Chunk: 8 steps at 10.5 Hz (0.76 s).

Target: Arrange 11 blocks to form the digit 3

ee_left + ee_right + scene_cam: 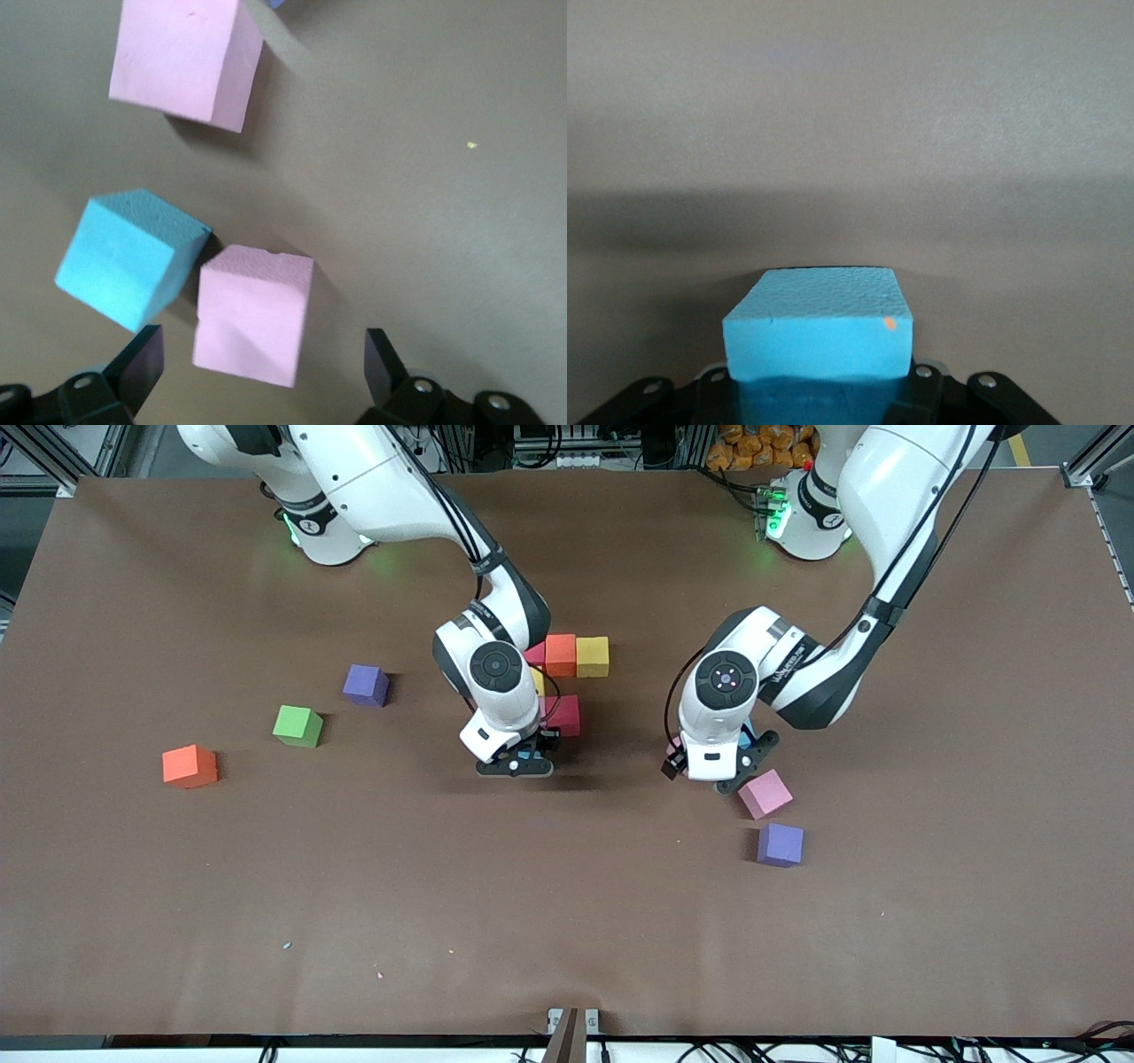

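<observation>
The right arm hides most of a pink block (535, 654) and a yellow block (537, 679) at 8 o'clock of the orange block (560, 654)

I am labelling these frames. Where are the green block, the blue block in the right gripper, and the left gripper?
green block (298, 725): front view, top face.
blue block (819, 328): right wrist view, front face.
left gripper (264, 363): left wrist view, between its open fingertips.

row of blocks (576, 656) nearest the bases | one block (765, 794) touching none | another (780, 844) nearer camera
</observation>
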Each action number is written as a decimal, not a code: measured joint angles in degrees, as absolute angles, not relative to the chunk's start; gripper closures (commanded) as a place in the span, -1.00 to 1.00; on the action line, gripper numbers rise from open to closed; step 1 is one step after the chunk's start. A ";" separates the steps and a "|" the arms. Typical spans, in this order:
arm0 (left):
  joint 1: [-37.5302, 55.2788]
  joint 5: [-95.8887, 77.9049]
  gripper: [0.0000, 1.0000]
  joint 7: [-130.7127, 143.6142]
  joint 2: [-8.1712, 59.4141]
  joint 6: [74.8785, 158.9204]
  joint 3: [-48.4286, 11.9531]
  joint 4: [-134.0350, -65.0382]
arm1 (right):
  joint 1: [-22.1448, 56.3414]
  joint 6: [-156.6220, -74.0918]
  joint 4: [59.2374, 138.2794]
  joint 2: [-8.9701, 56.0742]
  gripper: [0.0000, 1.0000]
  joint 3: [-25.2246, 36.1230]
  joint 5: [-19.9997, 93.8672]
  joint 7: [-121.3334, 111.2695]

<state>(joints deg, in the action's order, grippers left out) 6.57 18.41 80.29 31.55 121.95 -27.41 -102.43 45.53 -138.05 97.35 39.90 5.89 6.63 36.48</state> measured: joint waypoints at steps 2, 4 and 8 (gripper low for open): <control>5.79 18.36 -1.00 76.07 32.08 121.56 -27.42 -102.56 | 45.78 -138.06 97.65 39.95 1.00 5.88 6.63 36.49; 5.71 18.35 -1.00 75.83 32.88 121.55 -27.49 -102.60 | 45.95 -138.20 97.78 39.95 1.00 5.89 6.63 36.49; 5.10 18.36 -1.00 75.54 35.20 122.71 -27.50 -102.60 | 46.29 -138.70 97.97 39.94 -0.13 5.91 6.63 36.50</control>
